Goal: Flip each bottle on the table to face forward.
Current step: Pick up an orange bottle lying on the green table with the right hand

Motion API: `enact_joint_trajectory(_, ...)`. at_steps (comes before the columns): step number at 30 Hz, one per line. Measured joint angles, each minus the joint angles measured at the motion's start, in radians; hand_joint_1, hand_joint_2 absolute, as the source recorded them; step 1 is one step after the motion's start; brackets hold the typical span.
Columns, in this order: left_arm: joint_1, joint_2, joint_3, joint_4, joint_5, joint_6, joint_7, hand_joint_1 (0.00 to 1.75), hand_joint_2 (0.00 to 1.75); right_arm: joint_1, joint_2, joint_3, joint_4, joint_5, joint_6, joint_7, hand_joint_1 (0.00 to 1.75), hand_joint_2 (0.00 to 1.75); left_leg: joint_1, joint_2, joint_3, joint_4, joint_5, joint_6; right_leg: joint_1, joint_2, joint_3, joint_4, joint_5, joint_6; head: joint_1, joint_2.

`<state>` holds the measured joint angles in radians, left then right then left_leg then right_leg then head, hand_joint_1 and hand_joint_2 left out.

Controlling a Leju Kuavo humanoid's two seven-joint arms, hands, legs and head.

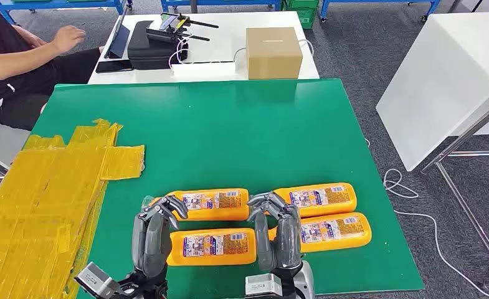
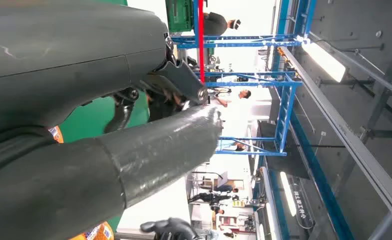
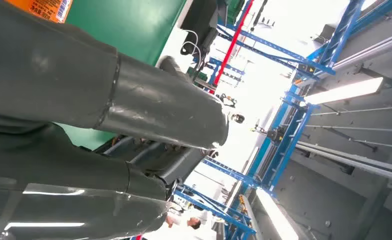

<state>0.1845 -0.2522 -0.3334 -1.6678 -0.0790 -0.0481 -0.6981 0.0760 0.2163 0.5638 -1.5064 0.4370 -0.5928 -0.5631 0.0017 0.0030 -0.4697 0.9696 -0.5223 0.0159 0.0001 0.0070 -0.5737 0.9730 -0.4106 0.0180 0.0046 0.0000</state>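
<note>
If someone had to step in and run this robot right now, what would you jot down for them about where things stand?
Left hand: raised over the near left bottle, fingers curled, holding nothing that I can see.
Right hand: raised between the two columns, same pose.
Four orange bottles lie flat in a two-by-two block on the green table: far left bottle, far right bottle, near right bottle.
All show small-print labels with barcodes, so likely none is flipped yet; all four remain.

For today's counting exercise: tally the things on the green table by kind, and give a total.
Orange bottles: 4
Yellow sheet piles: 1
Robot hands over the table: 2, left hand, right hand
Total: 7
</note>
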Motion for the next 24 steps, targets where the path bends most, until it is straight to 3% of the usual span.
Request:
enact_joint_trajectory(3,-0.004,0.001,0.000,0.001,-0.004,0.006,0.000,1.75,0.00,-0.002,-0.003,-0.001,0.000,-0.027,0.026,-0.001,1.74,0.00,0.000,0.000,0.000,0.000,0.000,0.000,0.000,0.000,0.000,0.000,0.000,0.000,0.000,0.000)
enact_joint_trajectory(8,-0.139,0.046,0.045,0.058,-0.009,-0.020,0.000,1.75,0.00,-0.094,-0.061,-0.094,0.035,-0.268,0.350,-0.051,1.60,0.00,-0.001,-0.001,0.001,0.000,0.003,0.002,-0.001,-0.001,0.002,0.000,0.001,0.001,0.000,0.000)
enact_joint_trajectory(9,-0.160,0.053,0.061,0.069,-0.010,-0.031,0.000,1.43,0.00,-0.111,-0.067,-0.130,0.044,-0.267,0.391,-0.059,1.24,0.00,-0.001,-0.001,0.001,0.000,0.003,0.002,-0.001,-0.001,0.003,0.000,0.002,0.001,0.000,0.000)
enact_joint_trajectory(12,-0.191,0.060,0.087,0.089,-0.020,-0.033,0.000,0.12,0.00,-0.129,-0.071,-0.194,0.054,-0.229,0.434,-0.058,0.06,0.00,-0.001,-0.001,0.003,0.000,0.003,0.002,-0.001,-0.001,0.003,0.000,0.002,0.001,0.000,0.000)
enact_joint_trajectory(13,-0.196,0.061,0.091,0.094,-0.022,-0.026,0.000,0.00,0.00,-0.131,-0.071,-0.203,0.055,-0.213,0.436,-0.053,0.00,0.00,0.000,-0.001,0.003,0.000,0.003,0.002,-0.001,-0.001,0.003,0.000,0.002,0.001,0.000,0.000)
enact_joint_trajectory(17,-0.210,0.061,0.105,0.114,-0.026,0.008,0.000,0.00,0.00,-0.136,-0.071,-0.222,0.056,-0.157,0.428,-0.029,0.00,0.00,0.000,-0.001,0.001,0.000,0.003,0.002,0.000,-0.001,0.001,0.000,0.002,0.001,0.000,0.000)
enact_joint_trajectory(21,-0.218,0.061,0.116,0.129,-0.025,0.015,0.000,0.00,0.00,-0.150,-0.071,-0.226,0.064,-0.098,0.421,0.019,0.00,1.75,0.000,-0.001,0.000,0.000,0.003,0.002,-0.001,-0.001,0.001,0.000,0.002,0.001,0.000,0.000)
enact_joint_trajectory(24,-0.222,0.061,0.121,0.138,-0.023,0.015,0.000,0.00,0.00,-0.169,-0.073,-0.218,0.081,-0.056,0.439,0.066,0.00,1.75,0.000,-0.001,0.000,0.000,0.003,0.002,-0.001,-0.001,0.001,0.000,0.002,0.001,0.000,0.000)
